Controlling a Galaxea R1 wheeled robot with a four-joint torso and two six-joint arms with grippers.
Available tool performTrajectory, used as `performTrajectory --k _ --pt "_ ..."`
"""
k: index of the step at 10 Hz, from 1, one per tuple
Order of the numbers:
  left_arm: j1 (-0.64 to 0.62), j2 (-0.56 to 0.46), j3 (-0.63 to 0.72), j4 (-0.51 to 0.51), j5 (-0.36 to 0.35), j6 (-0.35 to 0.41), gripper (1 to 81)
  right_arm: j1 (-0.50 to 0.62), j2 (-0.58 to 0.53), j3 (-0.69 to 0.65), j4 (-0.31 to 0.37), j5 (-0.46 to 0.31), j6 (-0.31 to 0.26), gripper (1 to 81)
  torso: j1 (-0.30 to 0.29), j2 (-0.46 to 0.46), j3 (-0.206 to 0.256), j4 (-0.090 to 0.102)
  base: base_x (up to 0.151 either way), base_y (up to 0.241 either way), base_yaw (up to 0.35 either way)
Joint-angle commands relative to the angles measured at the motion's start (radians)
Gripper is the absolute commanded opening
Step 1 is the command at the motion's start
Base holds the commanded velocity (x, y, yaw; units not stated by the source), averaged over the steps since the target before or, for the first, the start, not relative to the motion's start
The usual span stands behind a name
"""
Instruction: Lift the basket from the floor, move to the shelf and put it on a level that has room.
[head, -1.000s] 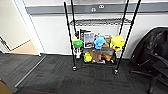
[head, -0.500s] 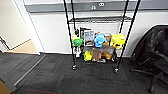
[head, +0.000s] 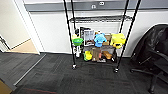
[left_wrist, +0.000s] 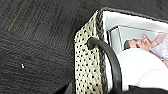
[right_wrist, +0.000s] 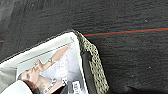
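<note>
The basket (left_wrist: 90, 62) hangs over dark carpet floor (head: 75, 80) facing the shelf (head: 100, 37); tool states unclear.

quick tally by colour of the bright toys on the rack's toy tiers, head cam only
Going by what the head view makes plain on the shelf:
Green: 1, the green toy
Blue: 1, the blue toy
Yellow: 2, the large yellow toy and the small yellow toy on the tier below
Total: 4
The brown and dark items are too blurred to sort.
</note>
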Motion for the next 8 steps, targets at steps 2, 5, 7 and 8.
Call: performTrajectory --k 2,5,7,8 --pt "-0.083 0.016 0.003 0.001 0.025 0.005 81.1 0.104 0.048 -0.076 0.017 -0.039 0.000 81.1 0.000 0.000 -0.094 0.000 0.000 0.000 0.000" --pt "-0.086 0.029 0.003 0.003 0.027 0.005 81.1 0.107 0.053 -0.079 0.020 -0.039 0.001 81.1 0.000 0.000 -0.154 0.000 0.000 0.000 0.000" --pt "-0.097 0.030 0.003 0.001 0.025 0.004 81.1 0.109 0.059 -0.079 0.023 -0.027 0.001 81.1 0.000 0.000 -0.122 0.000 0.000 0.000 0.000" --pt "-0.106 0.033 0.001 -0.002 0.025 0.004 81.1 0.112 0.067 -0.080 0.023 -0.022 0.003 81.1 0.001 0.000 -0.132 0.000 0.000 0.000 0.000"
